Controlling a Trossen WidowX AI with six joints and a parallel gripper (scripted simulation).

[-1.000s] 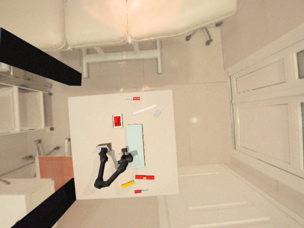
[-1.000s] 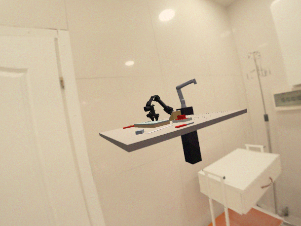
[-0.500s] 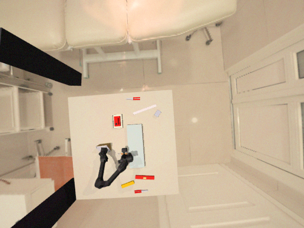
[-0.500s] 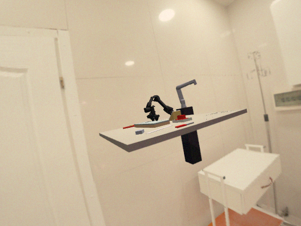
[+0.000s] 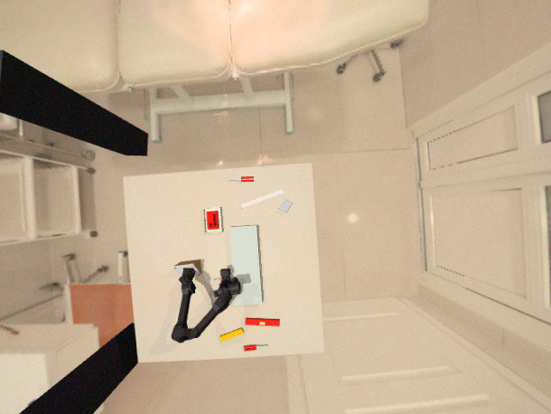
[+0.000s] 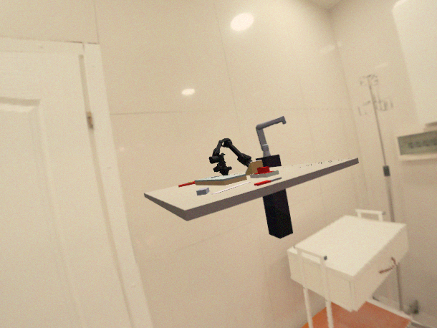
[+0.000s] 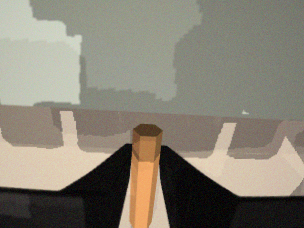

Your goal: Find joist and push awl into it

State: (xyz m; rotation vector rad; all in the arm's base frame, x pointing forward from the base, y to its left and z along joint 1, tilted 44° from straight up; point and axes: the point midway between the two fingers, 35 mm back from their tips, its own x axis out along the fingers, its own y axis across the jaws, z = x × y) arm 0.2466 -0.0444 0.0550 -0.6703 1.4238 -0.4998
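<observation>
My gripper is shut on the awl's orange, faceted handle, low beside the panel's long edge. The awl points its handle end toward the panel in the wrist view; its metal tip is hidden there. The pale blue-green floor panel lies flat, with the arm's shadow across it. The joist is hidden. The red stud finder sits inside the pale tray, away from the gripper.
A brown wedge-shaped block stands near the arm's base. A red bar, a yellow block and a red-handled tool lie past one panel end. Another red-handled tool, a pale strip and a grey block lie past the other.
</observation>
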